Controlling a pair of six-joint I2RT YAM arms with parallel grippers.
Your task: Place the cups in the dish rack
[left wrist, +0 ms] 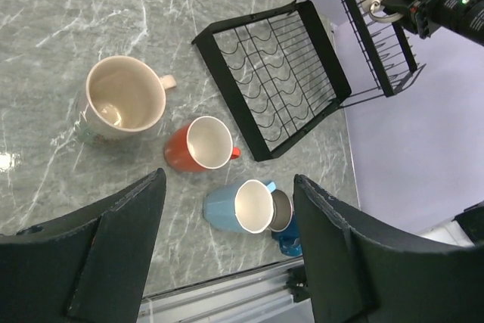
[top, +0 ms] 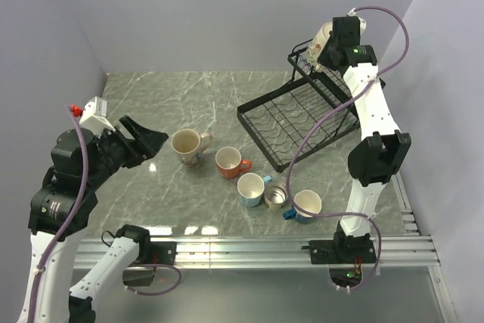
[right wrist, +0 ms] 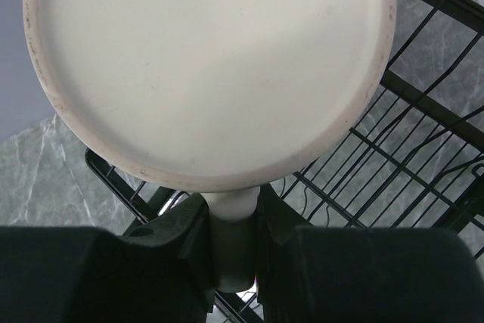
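The right pincer (right wrist: 233, 251) is shut tight on the handle of the flower mug (top: 324, 34). The mug hangs right over the small top basket (top: 302, 73) of the dish rack (top: 259, 144). It is tipped on its side, with its flat bottom facing the pincer and its mouth pointing away. I think the next move is to open the pincer and let go of the mug. The back wall and side wall are close, so there is little room to swing. The big lower tray has nothing in it.

The left pincer (top: 145, 141) is wide apart and holds nothing. The other cream mug (top: 187, 145) stands on the counter (top: 174, 96) just beside it. The orange mug (top: 229, 162), two blue mugs (top: 250, 189) and the steel cup (top: 277, 196) are farther right.
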